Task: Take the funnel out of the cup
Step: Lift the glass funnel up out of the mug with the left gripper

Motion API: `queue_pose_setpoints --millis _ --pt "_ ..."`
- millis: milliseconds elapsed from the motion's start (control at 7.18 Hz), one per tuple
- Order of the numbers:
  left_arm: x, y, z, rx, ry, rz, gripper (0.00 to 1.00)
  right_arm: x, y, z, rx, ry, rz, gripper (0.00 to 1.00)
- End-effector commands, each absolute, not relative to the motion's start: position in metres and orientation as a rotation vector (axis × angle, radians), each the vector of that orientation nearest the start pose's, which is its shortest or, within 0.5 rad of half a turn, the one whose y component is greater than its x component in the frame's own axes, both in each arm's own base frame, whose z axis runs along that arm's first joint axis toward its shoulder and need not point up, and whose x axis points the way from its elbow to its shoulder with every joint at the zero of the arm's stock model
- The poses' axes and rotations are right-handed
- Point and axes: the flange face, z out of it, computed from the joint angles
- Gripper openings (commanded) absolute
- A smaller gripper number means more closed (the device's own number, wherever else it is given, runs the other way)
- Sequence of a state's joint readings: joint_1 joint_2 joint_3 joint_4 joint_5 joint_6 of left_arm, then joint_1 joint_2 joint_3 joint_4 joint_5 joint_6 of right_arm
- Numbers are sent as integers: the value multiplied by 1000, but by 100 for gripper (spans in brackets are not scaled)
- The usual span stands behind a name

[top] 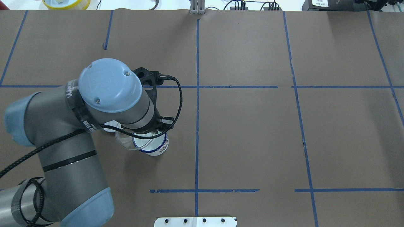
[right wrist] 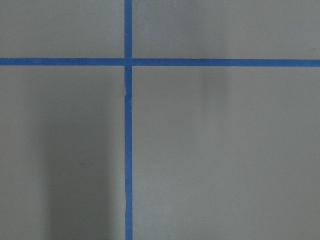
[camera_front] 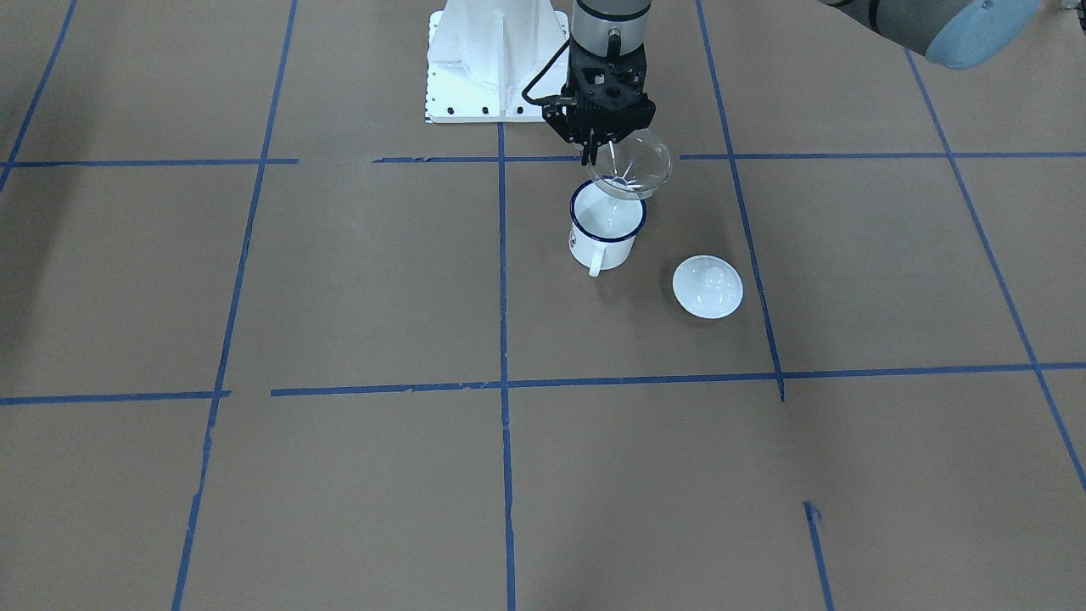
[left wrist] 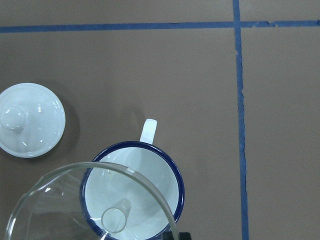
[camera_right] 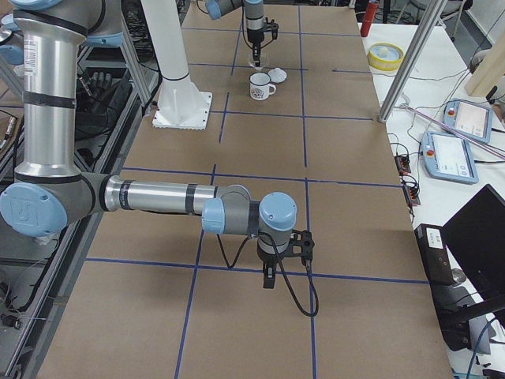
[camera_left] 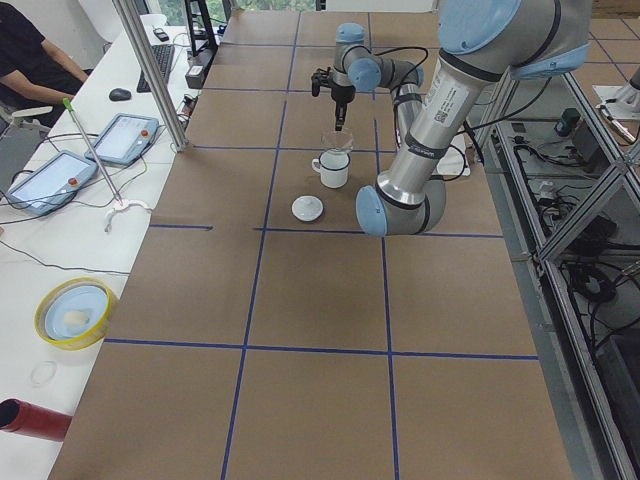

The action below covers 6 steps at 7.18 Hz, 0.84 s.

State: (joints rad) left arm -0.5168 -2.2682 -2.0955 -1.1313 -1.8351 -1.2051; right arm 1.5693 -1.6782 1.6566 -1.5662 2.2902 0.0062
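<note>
The white enamel cup with a dark blue rim stands upright on the brown table, its handle pointing away from the robot. My left gripper is shut on the rim of the clear funnel and holds it tilted just above the cup's mouth, shifted towards the lid side. In the left wrist view the funnel overlaps the cup, its spout over the cup's inside. My right gripper hangs low over bare table far from the cup; I cannot tell whether it is open.
A flat white lid with a knob lies on the table close beside the cup, also in the left wrist view. The white robot base stands behind the cup. Blue tape lines cross the table.
</note>
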Motion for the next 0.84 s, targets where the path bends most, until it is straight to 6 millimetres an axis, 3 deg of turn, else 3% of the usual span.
queue_pose_setpoints --millis 0,139,279,557,697 --pt "358 -390 82 151 820 -145 0 67 -445 670 -19 -719 10 100" --pt "347 -402 80 159 847 -217 0 67 -445 670 -19 -719 10 100" --pt "340 -429 74 222 953 -347 0 67 -445 670 -19 -719 10 100" --pt "338 -485 103 254 1104 -617 0 67 -445 670 -19 -719 10 100" --pt "344 -502 124 262 1192 -767 0 67 -445 670 -19 -719 10 100"
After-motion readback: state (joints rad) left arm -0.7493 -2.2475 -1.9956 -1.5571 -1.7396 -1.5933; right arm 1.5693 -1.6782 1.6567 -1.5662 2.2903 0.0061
